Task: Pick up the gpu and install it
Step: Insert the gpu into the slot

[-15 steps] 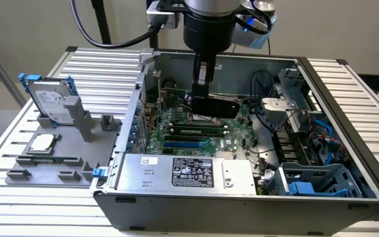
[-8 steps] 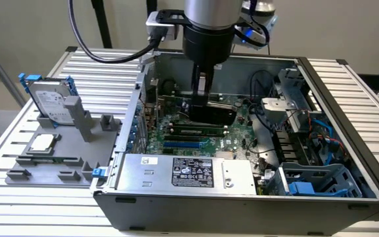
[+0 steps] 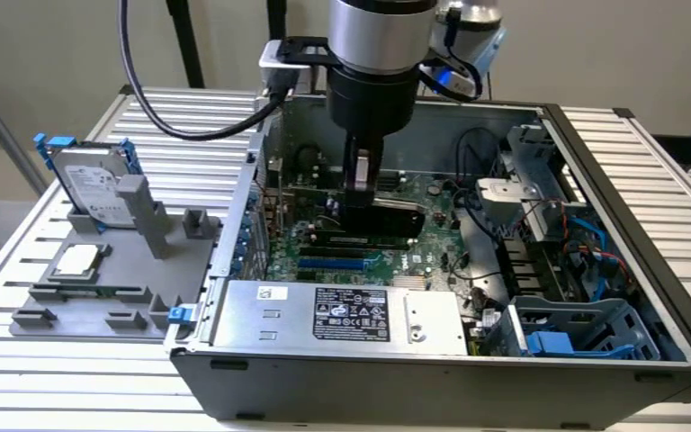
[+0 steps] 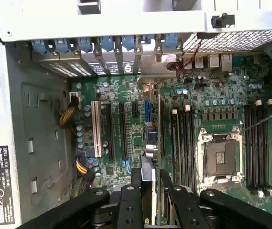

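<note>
Black-covered gpu clamped in our gripper, centre of the exterior view, edge-down at the motherboard slots. We judge the install step underway; seated or not, we can't tell. Seating calls for square alignment and a straight push.

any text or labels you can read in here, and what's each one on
Nothing is legible enough to quote.
Black label on the power supply: print too small.
White sticker beside it: too small.
Hard drive label: blurred.
</note>
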Robot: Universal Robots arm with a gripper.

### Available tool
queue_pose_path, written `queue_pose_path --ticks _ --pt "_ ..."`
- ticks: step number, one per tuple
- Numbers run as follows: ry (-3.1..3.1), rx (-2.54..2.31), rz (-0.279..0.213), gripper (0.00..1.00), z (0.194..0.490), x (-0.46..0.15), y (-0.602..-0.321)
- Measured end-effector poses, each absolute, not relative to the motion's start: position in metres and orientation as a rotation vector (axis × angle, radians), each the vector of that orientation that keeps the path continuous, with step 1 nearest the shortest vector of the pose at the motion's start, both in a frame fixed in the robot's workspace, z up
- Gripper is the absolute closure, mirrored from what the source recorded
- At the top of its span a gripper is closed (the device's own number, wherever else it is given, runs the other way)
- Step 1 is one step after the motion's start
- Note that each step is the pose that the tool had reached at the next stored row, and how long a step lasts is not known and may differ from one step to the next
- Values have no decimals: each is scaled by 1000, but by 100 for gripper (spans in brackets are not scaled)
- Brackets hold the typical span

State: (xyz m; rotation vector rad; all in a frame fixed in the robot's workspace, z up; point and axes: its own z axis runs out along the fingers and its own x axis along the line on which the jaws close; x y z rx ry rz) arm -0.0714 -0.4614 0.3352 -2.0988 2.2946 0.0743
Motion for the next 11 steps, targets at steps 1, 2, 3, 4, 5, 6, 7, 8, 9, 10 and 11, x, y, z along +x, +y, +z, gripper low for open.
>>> queue_pose_path --ticks 1,2,3,4,5,6,7,8,9,10,11 --pt "2292 -2097 70 100 334 -75 -462" --pt "2290 -2095 66 100 333 -78 -462" --pt "2287 -2093 61 100 332 -81 -462" --pt "2285 -2091 56 100 330 -83 -462" --pt "2283 -2090 53 100 329 -85 -462" --pt "2282 -2089 51 100 327 -86 -462" --pt "2281 -2088 49 100 325 -87 -462" --pt "2281 -2088 49 100 324 -87 -462" --pt "2281 -2088 49 100 322 -88 -462" --pt "2281 -2088 48 100 320 -88 -462" --pt "2281 -2088 48 100 318 -88 -462"
